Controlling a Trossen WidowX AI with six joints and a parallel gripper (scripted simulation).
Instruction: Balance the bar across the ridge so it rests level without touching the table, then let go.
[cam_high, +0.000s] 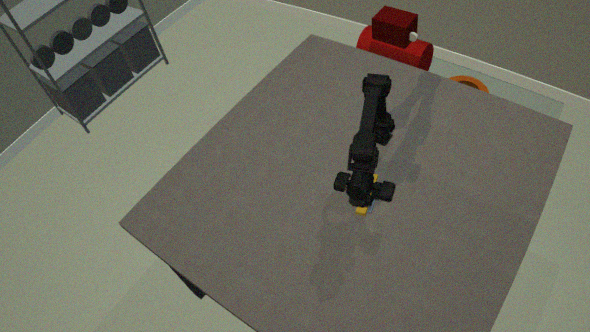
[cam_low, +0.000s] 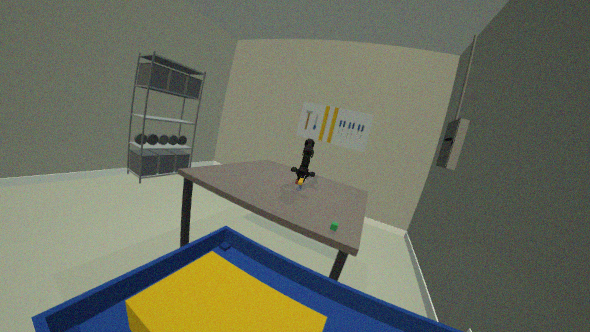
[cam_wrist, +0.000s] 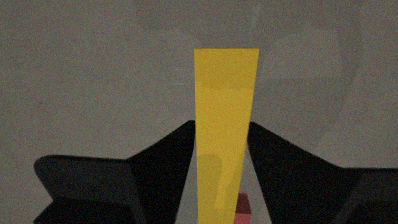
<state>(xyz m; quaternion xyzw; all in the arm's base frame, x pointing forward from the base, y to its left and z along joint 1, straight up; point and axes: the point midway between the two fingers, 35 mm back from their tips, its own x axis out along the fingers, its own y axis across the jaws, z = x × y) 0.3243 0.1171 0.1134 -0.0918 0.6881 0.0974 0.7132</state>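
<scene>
The yellow bar (cam_wrist: 224, 100) (cam_high: 361, 211) (cam_low: 299, 183) runs straight away from the wrist camera, lying between my two black fingers. My gripper (cam_wrist: 220, 126) (cam_high: 364, 196) (cam_low: 300, 178) points down over the middle of the grey table (cam_high: 240, 180) (cam_low: 250, 185). It is slightly open: narrow strips of table show between each finger and the bar's sides. A small red piece, the ridge (cam_wrist: 243, 209), shows under the bar's near part at its right edge. Most of the ridge is hidden by the bar and my fingers. The bar's far end looks raised off the table.
A small green cube (cam_low: 334, 226) sits near the table's front corner. A red machine (cam_high: 395, 37) and an orange ring (cam_high: 468, 81) stand beyond the far edge. A metal shelf (cam_high: 80, 55) (cam_low: 165, 115) stands on the floor. A blue tray (cam_low: 150, 280) with a yellow block (cam_low: 220, 295) fills the foreground.
</scene>
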